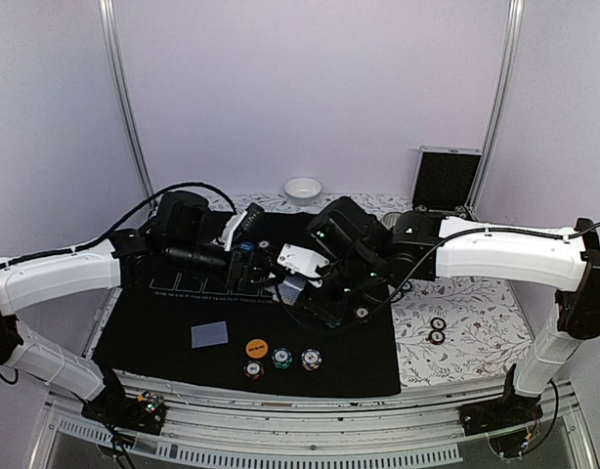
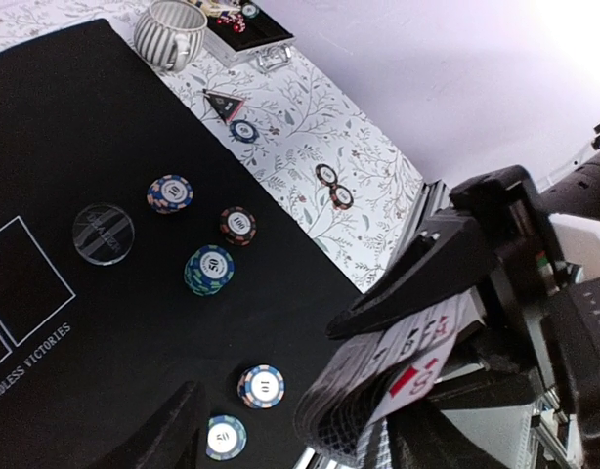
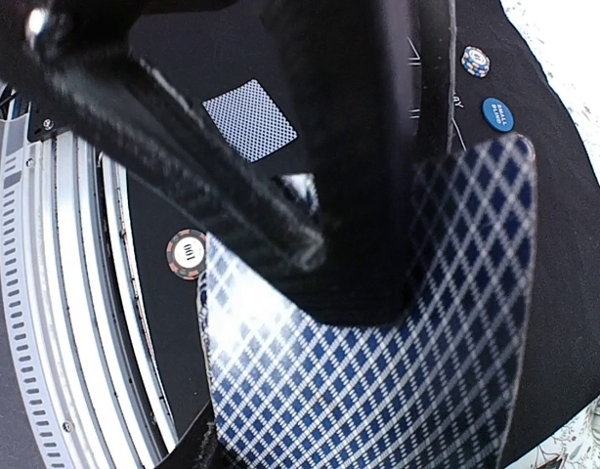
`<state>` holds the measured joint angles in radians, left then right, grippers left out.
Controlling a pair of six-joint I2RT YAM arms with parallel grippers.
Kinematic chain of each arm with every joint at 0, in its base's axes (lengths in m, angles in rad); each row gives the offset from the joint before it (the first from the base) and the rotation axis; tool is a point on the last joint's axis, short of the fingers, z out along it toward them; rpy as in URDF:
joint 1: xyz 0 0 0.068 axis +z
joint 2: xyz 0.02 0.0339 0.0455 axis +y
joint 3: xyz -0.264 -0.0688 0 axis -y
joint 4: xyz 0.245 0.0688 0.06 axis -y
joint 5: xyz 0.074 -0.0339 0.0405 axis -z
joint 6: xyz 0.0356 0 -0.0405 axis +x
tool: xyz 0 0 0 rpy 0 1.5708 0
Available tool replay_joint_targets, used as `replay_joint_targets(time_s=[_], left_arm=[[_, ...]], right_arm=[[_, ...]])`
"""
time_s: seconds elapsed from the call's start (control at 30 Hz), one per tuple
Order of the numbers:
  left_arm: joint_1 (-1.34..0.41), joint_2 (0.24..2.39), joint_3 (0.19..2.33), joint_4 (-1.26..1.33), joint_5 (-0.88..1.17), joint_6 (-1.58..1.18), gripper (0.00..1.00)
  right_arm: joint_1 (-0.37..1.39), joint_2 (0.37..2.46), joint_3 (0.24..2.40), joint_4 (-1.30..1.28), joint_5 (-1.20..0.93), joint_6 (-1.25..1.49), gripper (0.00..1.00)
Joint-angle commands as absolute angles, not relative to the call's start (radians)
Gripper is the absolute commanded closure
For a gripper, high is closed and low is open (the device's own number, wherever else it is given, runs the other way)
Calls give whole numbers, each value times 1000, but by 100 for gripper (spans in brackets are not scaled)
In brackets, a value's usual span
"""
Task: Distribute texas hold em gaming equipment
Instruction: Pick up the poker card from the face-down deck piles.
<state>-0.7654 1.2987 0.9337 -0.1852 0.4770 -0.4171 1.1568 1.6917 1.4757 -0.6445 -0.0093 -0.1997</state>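
Observation:
My right gripper [image 1: 302, 285] is shut on a deck of blue diamond-backed playing cards [image 3: 378, 381], held above the black mat [image 1: 163, 342]. The fanned deck [image 2: 398, 366] shows in the left wrist view, pinched by the right gripper's black fingers. My left gripper [image 2: 295, 422] is open, its jaws wide apart, the deck's edge close to its right finger. One card [image 1: 209, 334] lies face down on the mat. An orange disc [image 1: 257, 347] and three striped chips [image 1: 282, 360] sit near the front. More chips [image 2: 209, 269], a blue disc [image 3: 497, 113] and a red triangular marker [image 2: 224, 103] lie farther right.
A ribbed metal mug [image 2: 171, 33] and an open black case [image 1: 447, 178] stand at the back right. A white bowl [image 1: 303, 188] sits at the back centre. Two chips [image 1: 438, 330] lie on the floral cloth. A clear disc [image 2: 103, 233] rests on the mat.

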Motion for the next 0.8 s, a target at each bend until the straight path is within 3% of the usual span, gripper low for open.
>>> replay_joint_targets(time_s=[0.0,0.17,0.5,0.77], left_arm=[[-754,1265,911,-123,566,-422,42],[-751,1251,911,-143,567,-411,68],[-726,1233,919,-163,606,-411,100],[-688,1201,918,-139,684,-438,100]], right_arm=[[1167,1661,1470,-633,-8,-202,96],[1168,1658,1466,-634,-4,-204,95],[1166,1649,1448,-635,21,-204,96],[1150,1629,1424,-632,25,-194,96]])
